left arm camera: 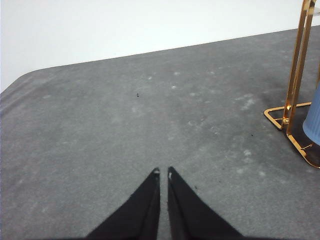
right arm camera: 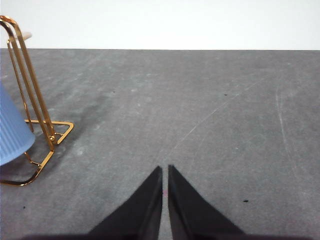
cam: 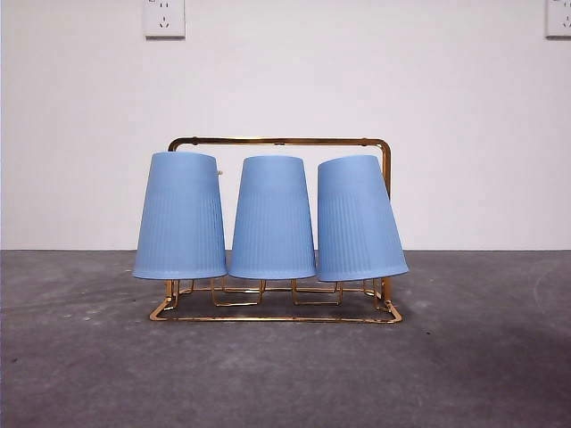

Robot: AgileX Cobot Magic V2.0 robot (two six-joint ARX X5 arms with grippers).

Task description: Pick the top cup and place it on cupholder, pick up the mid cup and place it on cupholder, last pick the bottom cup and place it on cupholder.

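The gold wire cupholder (cam: 278, 141) stands mid-table in the front view. Three ribbed blue cups hang upside down on its pegs: the left cup (cam: 181, 216), the middle cup (cam: 272, 218) and the right cup (cam: 359, 219), which leans inward. My left gripper (left arm camera: 163, 173) is shut and holds nothing, low over bare table, well away from the rack's end (left arm camera: 292, 75) and a blue cup edge (left arm camera: 312, 122). My right gripper (right arm camera: 164, 169) is shut and holds nothing too, apart from the rack's other end (right arm camera: 30, 90) and a cup (right arm camera: 11, 132). Neither arm shows in the front view.
Grey mottled tabletop (cam: 285, 374) spreads around the rack. A white wall with two sockets (cam: 164, 18) stands behind. In the left wrist view the table's rounded corner (left arm camera: 22, 77) lies far off.
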